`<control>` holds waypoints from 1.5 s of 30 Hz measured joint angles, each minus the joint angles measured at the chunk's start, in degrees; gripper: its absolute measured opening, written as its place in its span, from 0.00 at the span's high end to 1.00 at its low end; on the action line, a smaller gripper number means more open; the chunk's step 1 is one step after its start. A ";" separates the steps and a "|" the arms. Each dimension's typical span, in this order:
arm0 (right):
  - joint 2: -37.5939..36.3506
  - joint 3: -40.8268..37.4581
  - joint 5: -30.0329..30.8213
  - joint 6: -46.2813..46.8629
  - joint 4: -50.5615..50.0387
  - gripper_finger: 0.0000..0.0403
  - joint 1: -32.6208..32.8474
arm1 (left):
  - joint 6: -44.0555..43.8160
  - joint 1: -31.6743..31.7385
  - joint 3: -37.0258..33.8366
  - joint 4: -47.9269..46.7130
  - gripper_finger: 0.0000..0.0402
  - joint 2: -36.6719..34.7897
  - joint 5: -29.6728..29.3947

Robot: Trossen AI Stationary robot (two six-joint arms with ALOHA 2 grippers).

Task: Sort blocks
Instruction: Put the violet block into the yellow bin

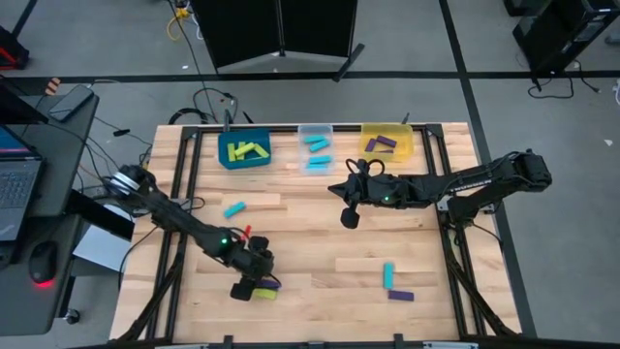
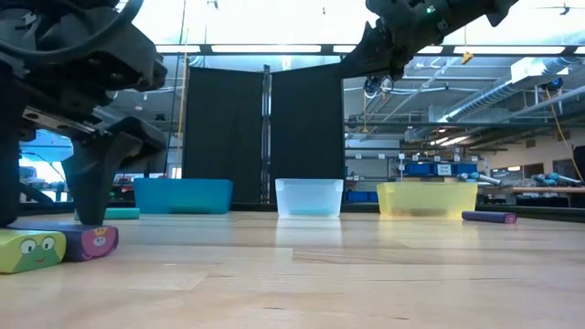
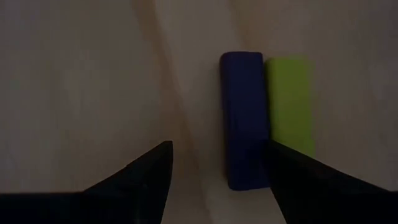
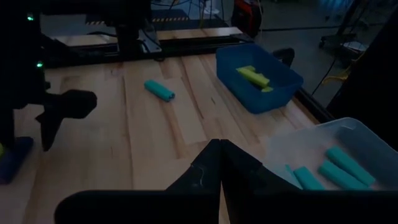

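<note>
While most blocks already sit in the 3 bins along the far edge of the counter (image 1: 320,271), sorting is judged roughly three-quarters complete. The blue bin (image 1: 243,151) at far left holds lime green blocks (image 1: 246,150), the clear bin (image 1: 316,150) in the middle holds cyan blocks (image 1: 318,152), and the yellow bin (image 1: 387,142) at far right holds purple blocks (image 1: 384,143).

5 blocks remain loose on the counter:
- 1 cyan block (image 1: 234,208) at mid left.
- 1 cyan block (image 1: 388,274) touching 1 purple block (image 1: 400,295) at near right.
- 1 purple block (image 3: 243,118) lying flush against 1 lime block (image 3: 290,106) at near left.

The left tool (image 1: 254,281) stands over this last pair with fingers spread, low at the counter, one finger beside the purple block; nothing is pinched yet. The right tool (image 1: 349,215) hangs above the counter centre, near the clear bin, fingers pressed together and empty.
</note>
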 joint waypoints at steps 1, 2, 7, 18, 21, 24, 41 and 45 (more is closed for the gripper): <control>0.00 0.00 0.00 -0.05 -0.03 0.96 0.00 | 0.02 0.00 0.06 1.11 0.37 0.46 0.49; 0.00 0.00 0.00 -0.06 -0.01 0.95 0.00 | -0.02 0.00 0.09 1.55 0.37 0.72 0.98; 0.00 0.00 0.00 -0.03 -0.33 0.94 0.00 | 0.14 0.00 0.09 2.47 0.37 1.26 1.22; 0.00 0.00 0.00 -0.15 -0.79 0.95 0.00 | 1.26 2.75 0.17 0.64 0.37 0.50 -2.30; 0.00 0.00 0.00 -0.15 -0.88 0.95 0.00 | 1.75 3.47 0.43 -0.92 0.37 -0.63 -2.45; 0.00 0.00 0.00 -0.15 -0.88 0.95 0.00 | 1.72 3.62 0.84 -0.13 0.37 -1.68 -0.92; 0.00 0.00 0.00 -0.15 -1.00 0.95 0.00 | 1.43 2.67 1.09 0.63 0.41 4.73 -0.84; 0.00 0.00 0.00 -0.15 -1.15 0.95 0.00 | 1.25 2.47 1.11 0.27 0.53 5.61 -1.86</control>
